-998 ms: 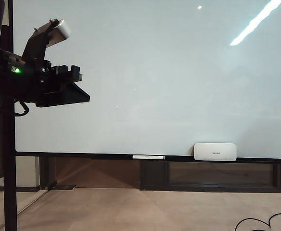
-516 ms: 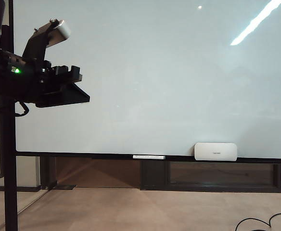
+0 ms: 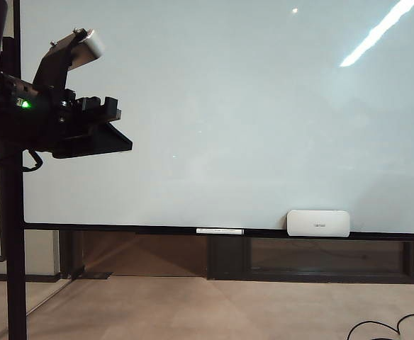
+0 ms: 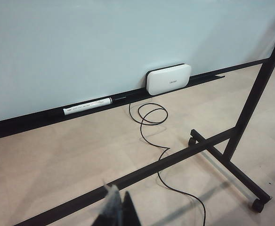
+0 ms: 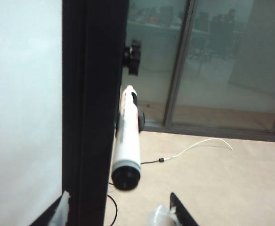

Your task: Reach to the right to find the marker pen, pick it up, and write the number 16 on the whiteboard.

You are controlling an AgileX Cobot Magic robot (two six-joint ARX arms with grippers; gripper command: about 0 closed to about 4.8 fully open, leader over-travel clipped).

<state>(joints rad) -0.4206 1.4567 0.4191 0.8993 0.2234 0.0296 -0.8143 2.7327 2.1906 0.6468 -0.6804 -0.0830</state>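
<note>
The whiteboard [image 3: 228,106] fills the exterior view, and its visible face is bare; the number 16 is not written yet. In the right wrist view the marker pen [image 5: 126,141] points end-on at the camera, its dark end nearest, just beside the board's black frame post [image 5: 95,94]. My right gripper [image 5: 118,213] is open a little short of the pen, one finger on each side of the post's edge, with nothing between them. The right gripper is outside the exterior view. My left gripper [image 3: 111,124] hangs at the board's left edge, its fingers [image 4: 119,209] closed together and empty.
A thin white stick [image 4: 87,105] and a white eraser block [image 4: 168,79] rest on the board's lower ledge [image 3: 122,229]. A black cable [image 4: 149,127] loops on the floor by the wheeled stand legs [image 4: 231,165]. Glass doors [image 5: 208,61] stand behind the pen.
</note>
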